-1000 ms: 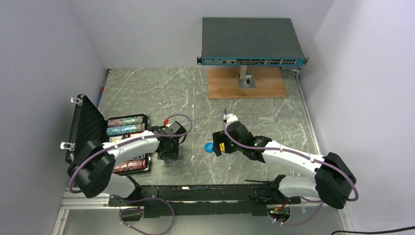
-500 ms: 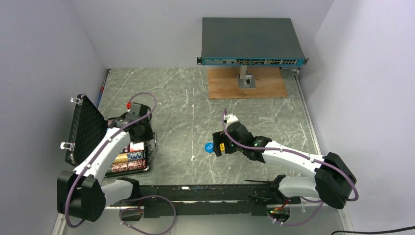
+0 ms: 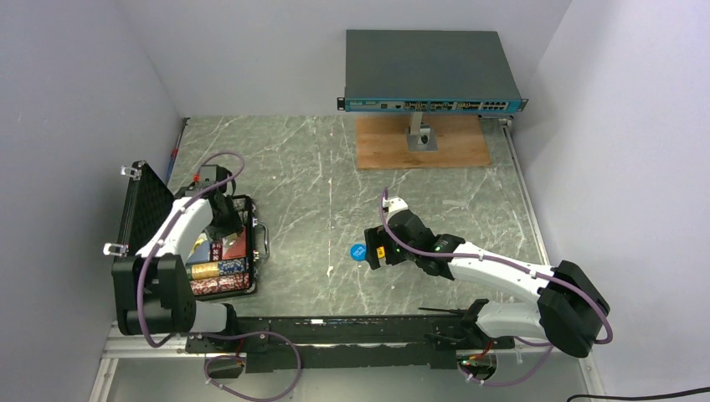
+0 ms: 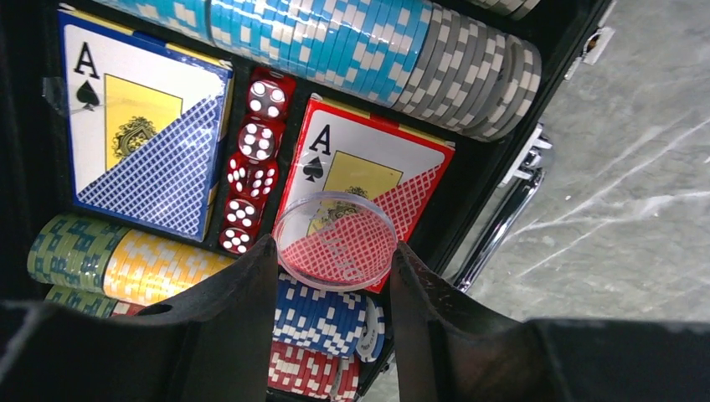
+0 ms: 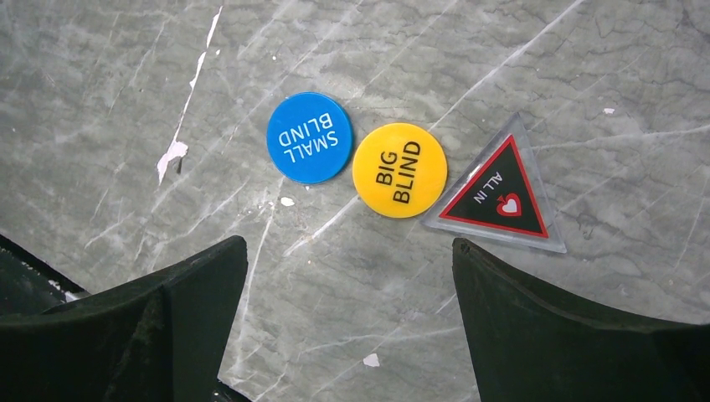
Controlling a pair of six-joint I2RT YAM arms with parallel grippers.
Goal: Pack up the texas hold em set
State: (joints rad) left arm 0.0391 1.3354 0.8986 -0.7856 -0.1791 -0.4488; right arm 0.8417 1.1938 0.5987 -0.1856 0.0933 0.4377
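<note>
At the left of the overhead view the small black briefcase (image 3: 149, 219) lies open on the grey marbled counter (image 3: 335, 167). Its foam-lined lid is propped up at the far left, so the tray faces upward for loading.

The left gripper (image 4: 332, 253) hangs over that tray, clamped on a clear round plastic disc (image 4: 335, 239) pinched edge to edge between both fingers. Held flat like that, it can likely be set down without tipping. In the wrist view the disc sits above the red-and-yellow card box (image 4: 377, 155), right of centre. A column of red dice (image 4: 251, 167) and the blue-and-yellow card box (image 4: 142, 138) lie to its left, with rows of multicoloured chips (image 4: 377, 42) packed above and below. Whether the disc touches the box I cannot tell. The silver handle (image 4: 502, 222) runs along the tray's right edge.

The right gripper (image 5: 347, 251) hovers with fingers wide apart over 3 loose pieces in the middle of the counter. A blue round disc (image 5: 309, 137) is marked SMALL BLIND, and just beside it a yellow round disc (image 5: 398, 169) is marked BIG BLIND. A red-edged triangular token (image 5: 500, 198) marked ALL IN lies at the right. The wide stance probably suits straddling 1 of them.
</note>
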